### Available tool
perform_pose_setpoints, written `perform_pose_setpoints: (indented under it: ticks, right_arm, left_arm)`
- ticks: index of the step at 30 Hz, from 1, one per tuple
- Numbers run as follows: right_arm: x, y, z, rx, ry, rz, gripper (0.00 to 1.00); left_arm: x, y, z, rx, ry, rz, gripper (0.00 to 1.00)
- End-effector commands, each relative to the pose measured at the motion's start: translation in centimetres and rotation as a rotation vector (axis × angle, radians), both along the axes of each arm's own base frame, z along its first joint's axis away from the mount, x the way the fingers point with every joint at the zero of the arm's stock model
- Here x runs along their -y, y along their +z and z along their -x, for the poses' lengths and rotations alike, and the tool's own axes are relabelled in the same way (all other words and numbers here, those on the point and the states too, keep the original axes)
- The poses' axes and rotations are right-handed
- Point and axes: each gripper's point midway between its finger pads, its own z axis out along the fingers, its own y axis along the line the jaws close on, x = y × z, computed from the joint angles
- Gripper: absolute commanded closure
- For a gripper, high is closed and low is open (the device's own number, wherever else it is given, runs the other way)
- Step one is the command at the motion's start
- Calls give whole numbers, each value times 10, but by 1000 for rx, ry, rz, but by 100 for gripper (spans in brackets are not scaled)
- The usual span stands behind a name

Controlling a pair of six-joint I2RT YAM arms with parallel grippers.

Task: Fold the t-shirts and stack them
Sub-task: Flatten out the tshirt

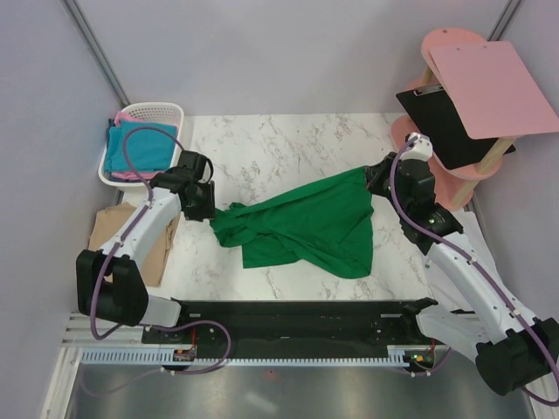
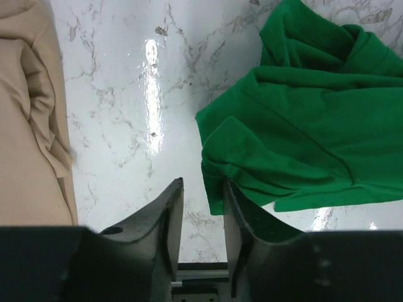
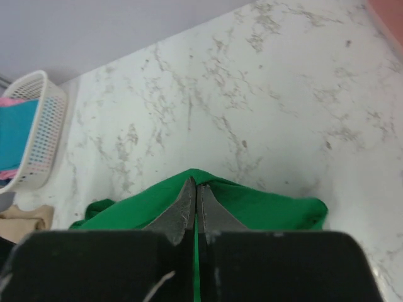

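Note:
A bright green t-shirt lies crumpled across the middle of the marble table. My right gripper is shut on its far right edge, and the cloth there is pinched up into a peak. My left gripper stands open at the shirt's left end. Bare marble shows between its fingers, and the green hem lies just beside its right fingertip. A tan t-shirt lies on the table's left side, partly under my left arm. Teal-blue and pink t-shirts sit in the basket.
The white plastic basket stands at the back left corner. A pink stand with a black clipboard is at the back right. A white paper sheet lies under my right arm. A black bar runs along the near edge.

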Motion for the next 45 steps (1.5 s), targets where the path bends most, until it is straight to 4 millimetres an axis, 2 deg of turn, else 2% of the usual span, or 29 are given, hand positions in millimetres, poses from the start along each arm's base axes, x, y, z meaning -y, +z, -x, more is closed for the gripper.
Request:
perform_pose_setpoints:
  ticks: [1, 7, 13, 15, 16, 19, 22, 27, 30, 36, 38, 41, 42, 44, 45]
  right_arm:
    - [27, -29, 7, -83, -85, 105, 100]
    - [27, -24, 1, -78, -87, 112, 100]
    - [23, -29, -2, -94, -73, 104, 100]
    - [22, -31, -1, -97, -71, 101, 100]
    - [23, -31, -1, -98, -72, 97, 100]
    - [21, -35, -4, -104, -70, 101, 100]
    - [18, -37, -8, -109, -64, 96, 100]
    - [13, -33, -16, -103, -53, 88, 100]
    - [10, -27, -21, -93, -47, 83, 100]
    - [5, -29, -27, -97, -32, 67, 100]
    - [4, -31, -27, -102, -31, 61, 100]
    - [3, -35, -28, -110, -28, 60, 100]
    - [2, -36, -28, -113, -25, 59, 100]
    - [1, -37, -27, -116, -14, 61, 100]
    - [1, -35, -27, -114, -14, 60, 100]
  left_arm:
    - [11, -13, -5, -42, -38, 37, 53]
    - [24, -18, -19, -42, -59, 80, 50]
    - [53, -4, -27, -3, -103, 228, 48]
    - [61, 4, -26, 7, -118, 265, 45]
    - [64, 7, -25, 13, -121, 277, 40]
    - [69, 18, -20, 35, -132, 310, 32]
    - [69, 12, -13, 8, -129, 308, 35]
    - [56, -16, 1, -93, -86, 225, 41]
    - [51, -22, 5, -115, -67, 195, 40]
    - [43, -27, 10, -125, -52, 151, 37]
    - [43, -32, 12, -148, -54, 152, 40]
    - [48, -41, 14, -175, -60, 163, 56]
    - [49, -47, 15, -193, -56, 157, 70]
    - [50, -52, 13, -200, -56, 153, 85]
    - [49, -55, 12, -208, -49, 145, 98]
